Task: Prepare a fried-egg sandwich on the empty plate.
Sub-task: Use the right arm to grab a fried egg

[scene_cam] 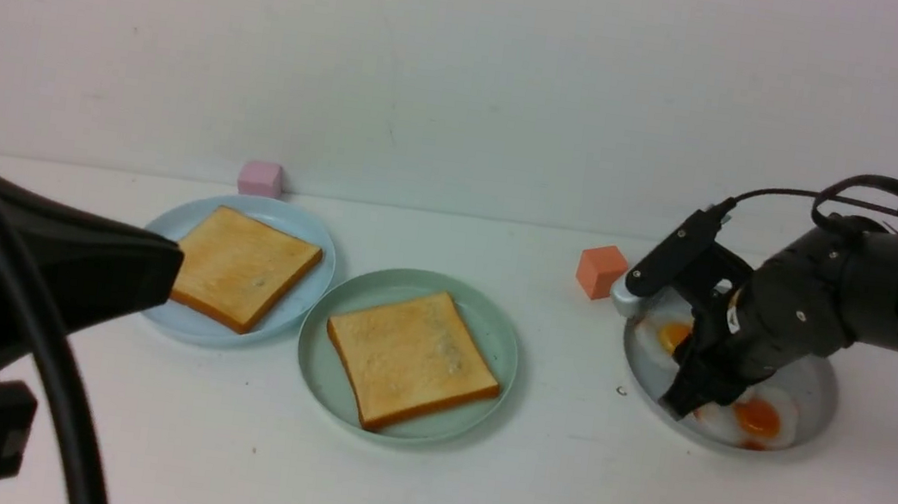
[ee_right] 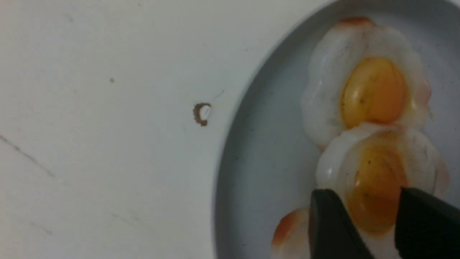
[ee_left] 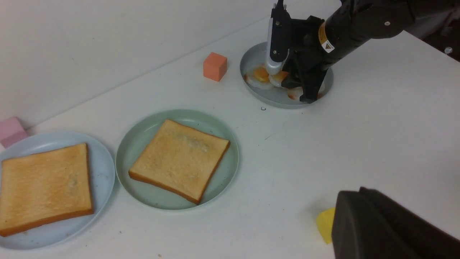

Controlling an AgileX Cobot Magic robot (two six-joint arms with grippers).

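Observation:
The mint-green plate (scene_cam: 491, 327) holds one toast slice (scene_cam: 409, 359); both also show in the left wrist view, plate (ee_left: 143, 133) and toast (ee_left: 179, 160). The second toast slice (scene_cam: 243, 268) lies on the light blue plate (scene_cam: 289, 218) to its left. Three fried eggs lie overlapping on the grey plate (scene_cam: 816, 396) at the right. My right gripper (scene_cam: 685, 404) is down in that plate, its jaws part open over the middle fried egg (ee_right: 377, 172). My left gripper (scene_cam: 174, 268) hangs shut and empty at the near left.
An orange cube (scene_cam: 601, 272) stands left of the grey plate. A pink cube (scene_cam: 261, 178) stands behind the blue plate by the wall. A small yellow piece (ee_left: 326, 223) lies on the table under my left gripper (ee_left: 359, 192).

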